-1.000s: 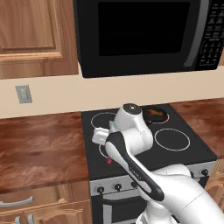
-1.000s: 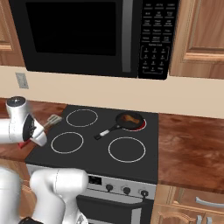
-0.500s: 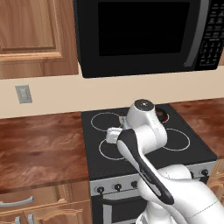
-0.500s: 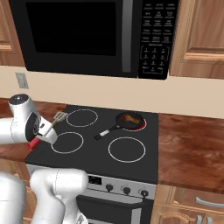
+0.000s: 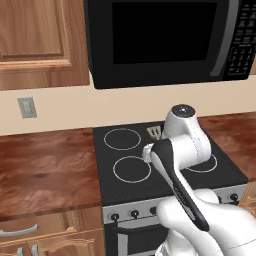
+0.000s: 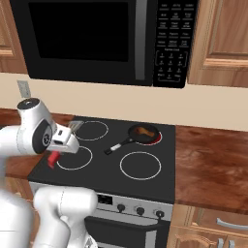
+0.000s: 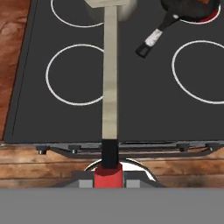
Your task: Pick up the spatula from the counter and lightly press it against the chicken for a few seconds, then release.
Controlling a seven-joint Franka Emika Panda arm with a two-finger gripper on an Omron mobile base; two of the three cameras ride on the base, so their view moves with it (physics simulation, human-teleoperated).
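Note:
My gripper [image 6: 59, 147] is shut on the spatula [image 7: 110, 92], holding it near its red handle end [image 6: 52, 158]. The beige shaft runs forward over the stove's left burners, and the slotted blade [image 6: 75, 126] hangs above the back left burner; the same blade [image 5: 154, 132] peeks out beside my arm in the left base view. A black frying pan [image 6: 144, 135] sits on the back right burner with the brown chicken [image 6: 141, 130] in it, its handle [image 7: 153, 38] pointing toward me. The blade is well to the left of the pan and apart from it.
The black stove top [image 6: 145, 179] has four ringed burners and knobs along its front. A black microwave [image 6: 97, 38] hangs low above it. Brown wooden counter [image 6: 213, 164] flanks the stove on both sides, with a wall outlet [image 5: 26, 107] at the left.
My arm has swung right from the counter's edge to over the stove, carrying the spatula with it. The blade now hangs over the back left burner. The pan has not moved.

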